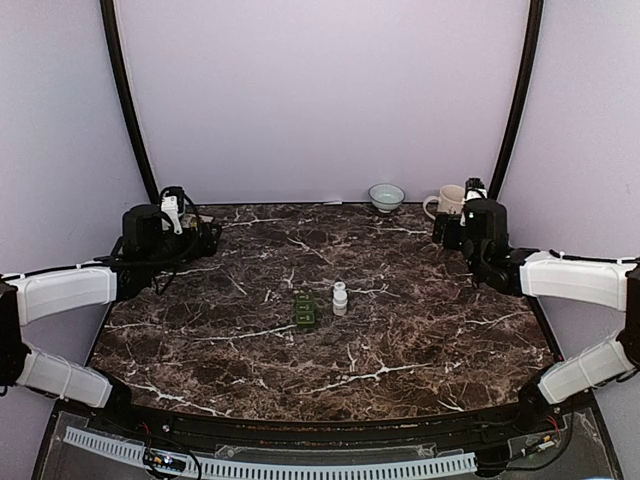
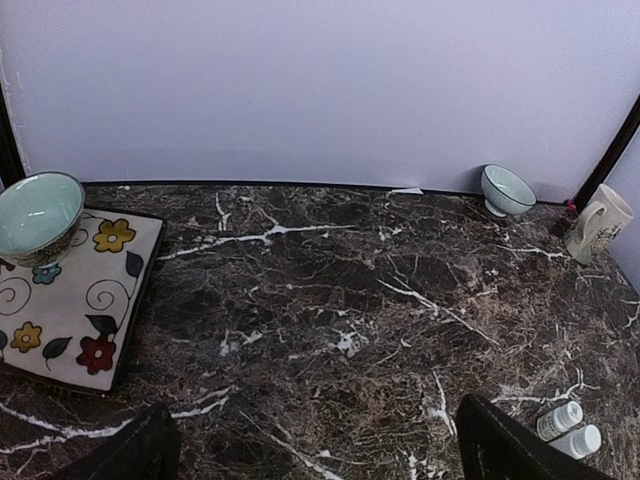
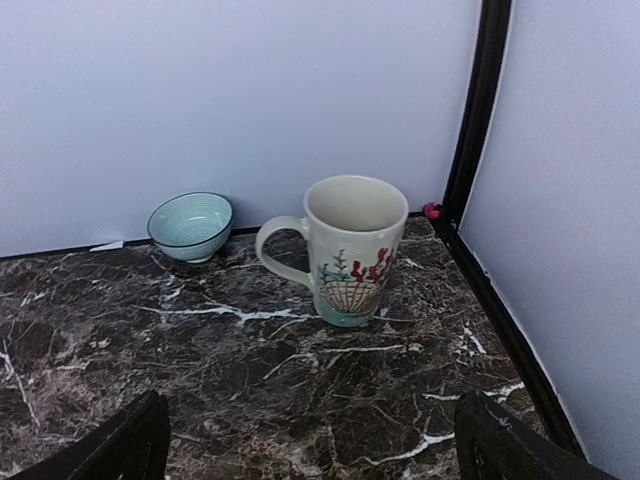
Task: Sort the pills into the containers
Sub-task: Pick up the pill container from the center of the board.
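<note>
Well left of the white pill bottle (image 1: 340, 298) the left gripper (image 2: 315, 415) hangs with jaws wide, a green pack (image 1: 306, 308), its print too small to read, lies just left of it, and well right, near the flowered mug (image 3: 350, 250), the right gripper (image 3: 310, 405) gapes equally wide.

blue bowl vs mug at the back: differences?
The mug is tall and narrow; the bowl is low and wide. The mug has a handle, turned toward the bowl; the bowl has none. The mug is cream with painted red flowers; the bowl is pale blue with fine lines. Both stand upright near the back wall, not touching, and look empty as far as shows.
</note>
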You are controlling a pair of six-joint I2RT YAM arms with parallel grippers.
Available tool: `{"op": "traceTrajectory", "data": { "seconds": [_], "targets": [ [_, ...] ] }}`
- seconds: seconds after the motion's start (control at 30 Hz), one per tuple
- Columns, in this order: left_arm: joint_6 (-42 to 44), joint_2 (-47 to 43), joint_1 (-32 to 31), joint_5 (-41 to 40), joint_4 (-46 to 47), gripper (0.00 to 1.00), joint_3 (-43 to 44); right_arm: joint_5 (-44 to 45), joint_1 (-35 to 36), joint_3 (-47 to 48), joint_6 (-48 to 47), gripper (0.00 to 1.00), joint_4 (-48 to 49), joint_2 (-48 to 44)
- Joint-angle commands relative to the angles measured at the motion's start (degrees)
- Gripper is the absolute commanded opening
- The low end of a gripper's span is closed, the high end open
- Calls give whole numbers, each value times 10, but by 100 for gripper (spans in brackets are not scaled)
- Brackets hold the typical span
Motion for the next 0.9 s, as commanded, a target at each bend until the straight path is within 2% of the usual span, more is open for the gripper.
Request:
{"op": "traceTrajectory", "data": {
  "seconds": [0.0, 0.1, 0.17, 0.23, 0.3, 0.47, 0.67, 0.87],
  "targets": [
    [19, 10, -27, 4, -47, 99, 39, 63, 43, 20, -47, 100, 6, 6],
    [20, 25, -38, 24, -61, 99, 56, -80, 40, 21, -73, 96, 49, 34],
    [15, 41, -46, 36, -74, 99, 70, -169, 41, 67, -65, 89, 6, 64],
    [12, 58, -57, 38, -86, 99, 84, -219, 47, 116, -31, 79, -46, 93],
    [6, 73, -68, 42, -93, 98, 93, -208, 71, 149, -16, 75, -85, 112],
    [-10, 106, -91, 67, -111, 95, 116, -158, 136, 230, 0, 72, -199, 155],
    [-23, 125, -104, 90, -111, 91, 125, -181, 199, 337, 27, 71, -325, 226],
    [-42, 160, -108, 131, -134, 80, 153, -233, 231, 379, 53, 72, -367, 243]
  ]
}}
